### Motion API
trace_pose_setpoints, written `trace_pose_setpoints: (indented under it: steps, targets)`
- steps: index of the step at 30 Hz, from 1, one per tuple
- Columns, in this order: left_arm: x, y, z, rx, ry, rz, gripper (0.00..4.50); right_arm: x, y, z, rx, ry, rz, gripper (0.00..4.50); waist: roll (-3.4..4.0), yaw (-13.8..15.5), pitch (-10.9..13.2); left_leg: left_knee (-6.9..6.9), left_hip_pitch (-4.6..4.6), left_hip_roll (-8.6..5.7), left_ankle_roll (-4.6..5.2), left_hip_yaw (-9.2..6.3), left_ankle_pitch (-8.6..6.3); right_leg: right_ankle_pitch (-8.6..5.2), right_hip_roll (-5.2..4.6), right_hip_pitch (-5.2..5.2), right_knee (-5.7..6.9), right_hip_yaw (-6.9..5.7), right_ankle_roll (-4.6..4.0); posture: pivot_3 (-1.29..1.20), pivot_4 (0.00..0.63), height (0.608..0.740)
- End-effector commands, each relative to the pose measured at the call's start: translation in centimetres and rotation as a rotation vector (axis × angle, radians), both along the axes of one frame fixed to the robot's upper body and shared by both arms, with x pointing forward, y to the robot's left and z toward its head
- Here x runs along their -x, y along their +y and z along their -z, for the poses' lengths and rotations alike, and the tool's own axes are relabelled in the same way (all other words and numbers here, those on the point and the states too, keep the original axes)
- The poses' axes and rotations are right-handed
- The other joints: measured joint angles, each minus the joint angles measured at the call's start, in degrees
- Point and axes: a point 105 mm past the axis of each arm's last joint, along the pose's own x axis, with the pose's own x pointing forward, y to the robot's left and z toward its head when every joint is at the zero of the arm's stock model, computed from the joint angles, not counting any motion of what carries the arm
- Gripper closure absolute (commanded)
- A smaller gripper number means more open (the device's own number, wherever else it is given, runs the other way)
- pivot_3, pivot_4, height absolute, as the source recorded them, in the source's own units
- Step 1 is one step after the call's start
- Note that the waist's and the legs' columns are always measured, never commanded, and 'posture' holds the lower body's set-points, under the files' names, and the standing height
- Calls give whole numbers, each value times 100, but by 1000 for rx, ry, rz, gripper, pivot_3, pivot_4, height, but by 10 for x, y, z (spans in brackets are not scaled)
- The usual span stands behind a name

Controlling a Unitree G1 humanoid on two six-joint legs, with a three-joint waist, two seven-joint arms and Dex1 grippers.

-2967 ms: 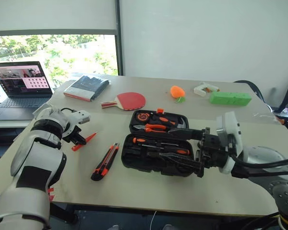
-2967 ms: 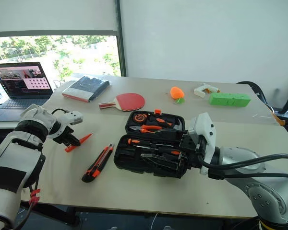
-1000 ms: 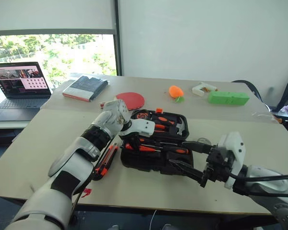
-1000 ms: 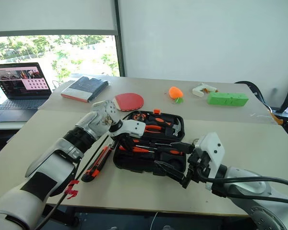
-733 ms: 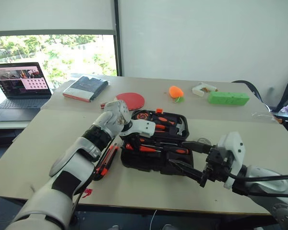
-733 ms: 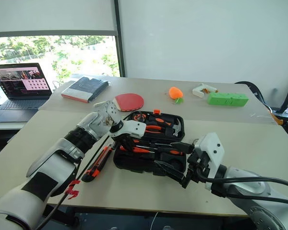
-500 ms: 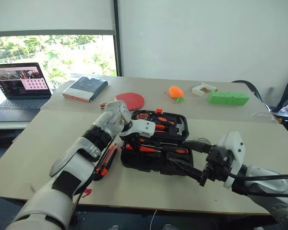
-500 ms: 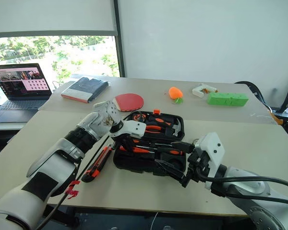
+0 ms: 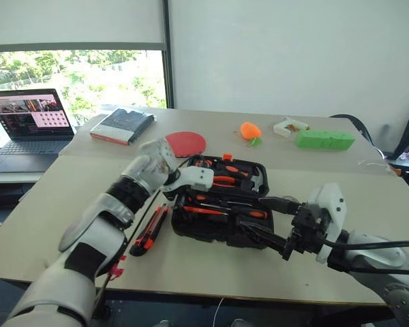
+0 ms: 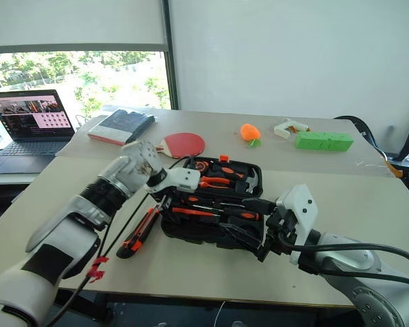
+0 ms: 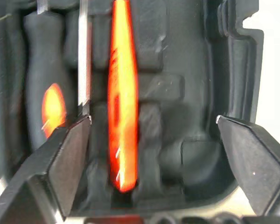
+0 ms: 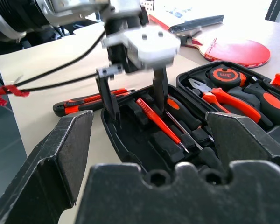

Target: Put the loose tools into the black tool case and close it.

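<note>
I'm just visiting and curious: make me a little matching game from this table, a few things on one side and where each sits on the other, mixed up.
Things:
1. slim orange tester
2. utility knife
3. red paddle
4. left gripper

Places:
A. on the table beside the black tool case's left end
B. lying in a slot of the case
C. open, just above the case
D. on the table beyond the case

Pairs: 1-B, 2-A, 3-D, 4-C

An open black tool case (image 9: 225, 221) is seen holding orange-and-black tools – a slim all-orange tester (image 11: 122, 100) among them – while an orange-and-black utility knife (image 9: 150, 229), a red paddle (image 9: 185, 143) and a green block (image 9: 325, 139) are set on a beige table (image 9: 68, 197).
</note>
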Motion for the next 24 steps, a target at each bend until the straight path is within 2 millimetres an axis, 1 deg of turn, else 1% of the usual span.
trace_pose_setpoints:
  steps: [1, 2, 3, 4, 5, 6, 9, 10, 11, 13, 18, 24]
  targets:
    - [3, -8, -24, 42, -53, 46, 24, 1, 1, -11, -2, -59, -14, 0, 0, 18, 0, 0, 0, 0, 0, 0, 0, 0, 0, 0, -1, 0, 0, 0, 150, 736]
    - [3, -8, -25, 43, -53, 46, 561, 1, 1, -11, -1, -58, -15, 0, 0, 25, 0, 0, 0, -1, 0, 0, 0, -1, -1, 1, -2, 0, 1, 0, 150, 736]
    - [2, -8, -24, 42, -50, 45, 760, 1, 1, -11, 0, -58, -16, 0, 0, 32, 0, 0, 0, -1, 0, 0, 0, -1, -1, 2, -3, 0, 1, 0, 150, 736]
    - [2, -8, -23, 42, -48, 44, 1258, 1, 0, -11, 0, -58, -17, 0, 0, 35, 0, 0, 0, -2, 0, 1, 0, -1, -1, 2, -3, 0, 1, 0, 150, 736]
    - [1, -9, -20, 42, -50, 46, 1508, 1, 1, -11, 1, -57, -18, 0, 0, 36, 0, 1, -2, -2, 0, 1, 0, -1, -1, 1, -3, 0, 1, 0, 150, 736]
    - [0, -10, -17, 41, -52, 44, 1973, 1, 1, -10, 2, -56, -20, 0, 0, 39, 0, 1, -1, -2, 0, 1, 0, -1, -1, 1, -3, 0, 1, 0, 150, 736]
    - [-2, -13, -10, 45, -57, 39, 3124, 1, 1, -10, 6, -54, -23, 0, 0, 50, 0, 1, -1, -3, 0, 2, 0, -1, -1, 2, -3, 0, 1, 0, 150, 736]
    - [-4, -17, -7, 53, -62, 33, 3439, 1, 2, -9, 10, -52, -25, 0, 0, 50, 0, 1, -2, -3, 0, 2, 0, -1, -1, 1, -3, 0, 2, 0, 150, 736]
    - [-6, -19, -5, 59, -64, 29, 3863, 1, 2, -8, 13, -50, -26, 0, 0, 51, 0, 2, -2, -3, 0, 2, 0, 0, -1, 1, -3, 0, 2, 0, 150, 736]
    - [-5, -23, -1, 66, -57, 31, 4442, 2, 2, -7, 15, -47, -28, 0, 0, 58, 0, 2, -2, -3, 0, 1, 0, -1, -1, 1, -3, 0, 2, 0, 150, 736]
    - [-8, -26, 7, 51, -65, 31, 4442, 3, 3, -7, 17, -43, -30, 0, 0, 63, 0, 2, -2, -3, 1, 2, 0, 0, 0, 1, -3, 0, 1, 0, 150, 736]
    - [-8, -28, 10, 45, -59, 26, 4442, 4, 3, -6, 18, -40, -32, 0, 0, 65, 0, 2, -2, -3, 1, 1, 0, 0, 0, 1, -3, 0, 2, 0, 150, 736]
